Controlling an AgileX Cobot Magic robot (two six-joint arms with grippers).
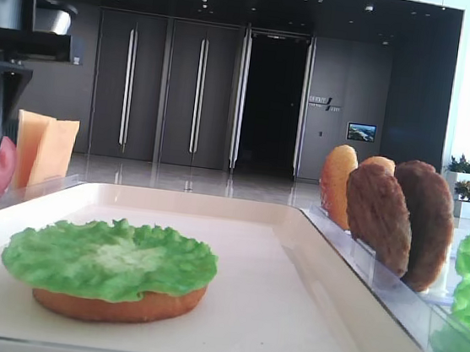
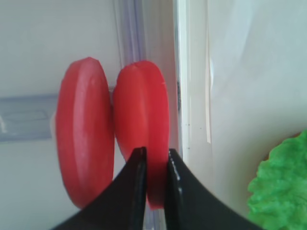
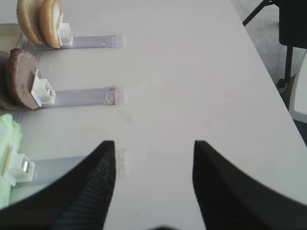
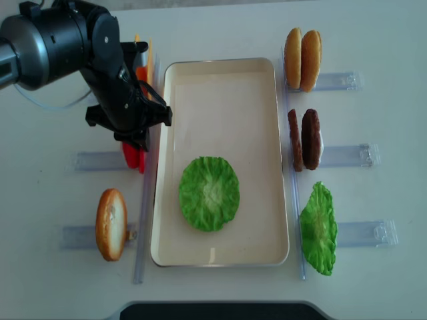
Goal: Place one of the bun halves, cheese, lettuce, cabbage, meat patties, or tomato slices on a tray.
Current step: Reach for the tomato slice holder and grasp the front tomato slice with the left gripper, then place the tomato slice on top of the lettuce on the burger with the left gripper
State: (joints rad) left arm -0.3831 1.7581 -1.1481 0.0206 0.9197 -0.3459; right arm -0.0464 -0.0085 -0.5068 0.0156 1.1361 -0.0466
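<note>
Two red tomato slices stand on edge in a clear rack left of the tray (image 4: 220, 73). My left gripper (image 2: 154, 155) is shut on the slice nearer the tray (image 2: 144, 124); the other slice (image 2: 85, 129) stands just beside it. From above, the left gripper (image 4: 137, 143) hangs over the slices (image 4: 133, 159). On the tray a lettuce leaf (image 4: 209, 193) lies on a bun half (image 1: 118, 305). My right gripper (image 3: 153, 148) is open over bare table, with nothing between its fingers.
Right of the tray, racks hold two bun halves (image 4: 302, 59), two meat patties (image 4: 305, 139) and a lettuce leaf (image 4: 317, 228). A bun half (image 4: 111, 224) stands in the lower left rack. Cheese slices (image 1: 44, 147) stand in the far left rack.
</note>
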